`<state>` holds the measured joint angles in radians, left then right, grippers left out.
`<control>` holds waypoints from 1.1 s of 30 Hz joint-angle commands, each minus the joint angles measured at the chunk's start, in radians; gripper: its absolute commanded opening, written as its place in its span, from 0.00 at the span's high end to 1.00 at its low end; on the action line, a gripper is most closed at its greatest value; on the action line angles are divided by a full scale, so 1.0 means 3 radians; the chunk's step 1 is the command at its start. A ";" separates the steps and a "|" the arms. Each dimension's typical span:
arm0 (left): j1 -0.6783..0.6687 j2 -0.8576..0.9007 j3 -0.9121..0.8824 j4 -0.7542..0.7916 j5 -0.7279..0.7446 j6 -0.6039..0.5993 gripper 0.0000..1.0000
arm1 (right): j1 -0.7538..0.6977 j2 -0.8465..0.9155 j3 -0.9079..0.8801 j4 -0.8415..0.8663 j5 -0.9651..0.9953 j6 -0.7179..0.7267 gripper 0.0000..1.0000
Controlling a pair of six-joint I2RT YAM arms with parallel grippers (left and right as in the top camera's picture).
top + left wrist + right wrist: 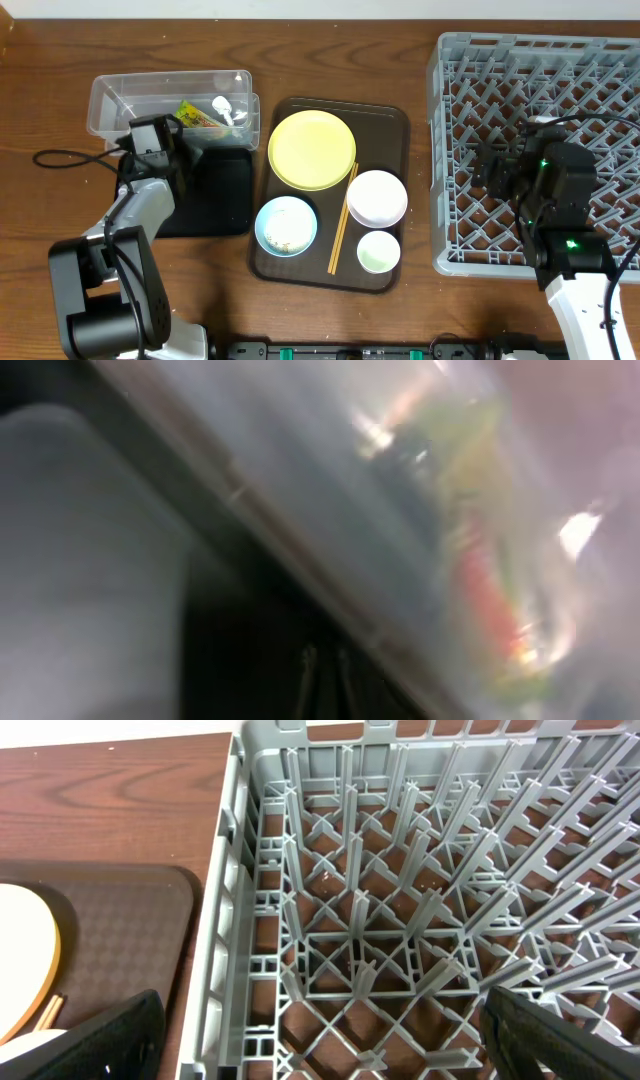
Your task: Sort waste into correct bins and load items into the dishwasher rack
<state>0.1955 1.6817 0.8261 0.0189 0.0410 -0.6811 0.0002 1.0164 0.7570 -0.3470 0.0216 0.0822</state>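
Wood table (330, 20): wrapper (192, 115) and scrap (228, 108) lie in tub (110, 95). Left gripper (172, 140) crowds tub wall, jaws shut; any swing could shove it. Right gripper (325, 1015) gapes empty over rack (240, 870).

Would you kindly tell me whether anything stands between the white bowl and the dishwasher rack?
Nothing visible does. The white bowl sits near the right edge of the brown tray, and only bare table lies between that tray and the dishwasher rack.

On wooden table (330, 40), dark brown serving tray (385, 128) sits approx. mid-table, w/ black cable (70, 152) well off to tray's left.
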 commanded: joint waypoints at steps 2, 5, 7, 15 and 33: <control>0.0043 0.0014 -0.0004 -0.0141 -0.0090 0.0072 0.93 | 0.0038 -0.0008 0.0072 0.0009 -0.0010 -0.0032 0.01; 0.0043 0.0014 -0.0004 -0.0238 -0.0225 0.0010 0.94 | 0.0038 -0.0008 0.0072 0.0008 -0.0010 -0.0031 0.01; 0.0043 0.0014 -0.0004 -0.0235 -0.0231 0.0013 0.94 | 0.0038 -0.0008 0.0072 0.0008 -0.0010 -0.0032 0.01; 0.0043 0.0123 -0.0004 -0.0095 -0.0501 0.0011 0.92 | 0.0038 -0.0008 0.0072 0.0011 -0.0010 -0.0031 0.01; 0.0046 0.0247 0.0034 0.0469 -0.0439 0.0500 0.92 | 0.0038 -0.0008 0.0072 0.0011 -0.0010 -0.0032 0.01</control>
<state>0.2024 1.7710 0.8253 0.1543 -0.0784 -0.5690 0.0002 1.0164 0.7570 -0.3462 0.0216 0.0822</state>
